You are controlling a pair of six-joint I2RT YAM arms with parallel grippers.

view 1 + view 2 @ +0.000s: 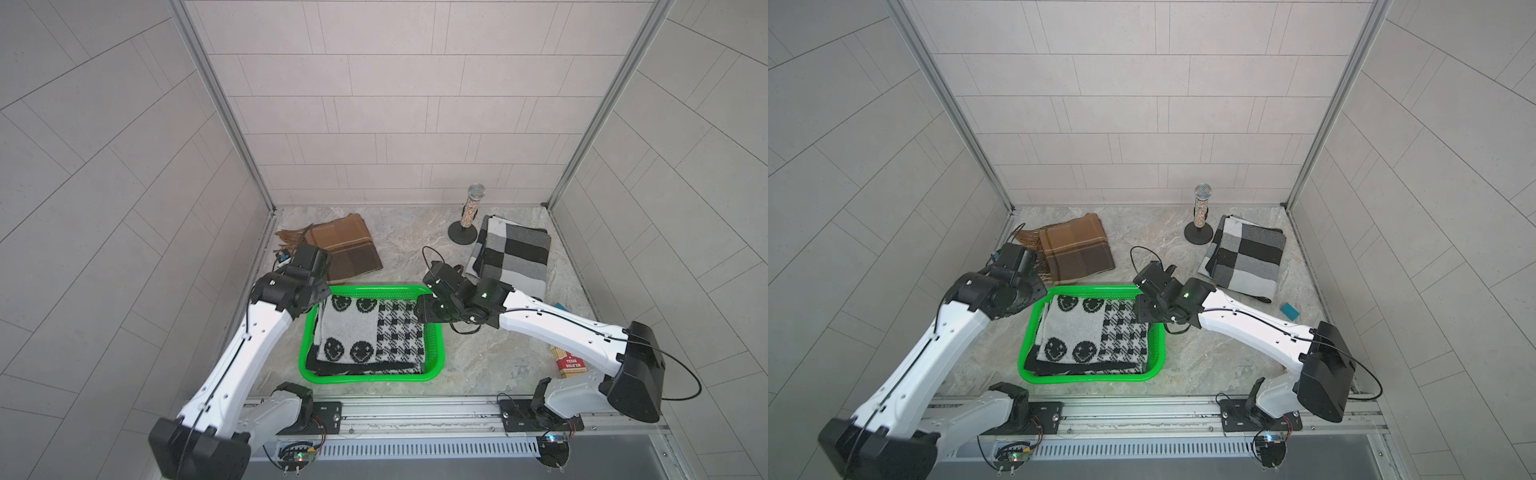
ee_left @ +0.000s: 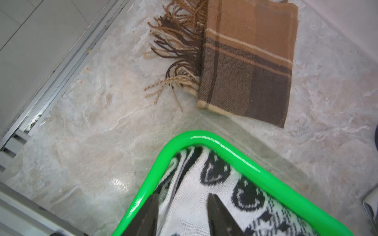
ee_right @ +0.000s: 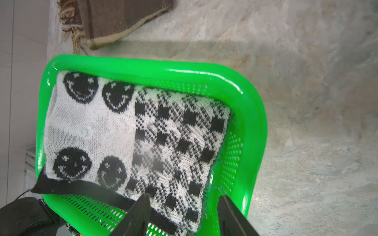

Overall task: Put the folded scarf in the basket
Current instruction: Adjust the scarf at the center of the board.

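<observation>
Marbled tabletop (image 1: pixel 407 245) carries green basket (image 1: pixel 370 377); brown scarf (image 1: pixel 345 245); checked scarf (image 1: pixel 515 257); microphone stand (image 1: pixel 462 235)

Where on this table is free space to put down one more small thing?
Free: the marble patch between the folded brown plaid scarf and the microphone stand's round black base; also the strip right of the bright green plastic basket. Crowded: the basket, filled by the black-and-white smiley scarf.

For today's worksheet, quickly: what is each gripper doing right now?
Left gripper: open, holding nothing, over the smiley scarf in the basket.
Right gripper: open, holding nothing, above the basket's edge.
</observation>
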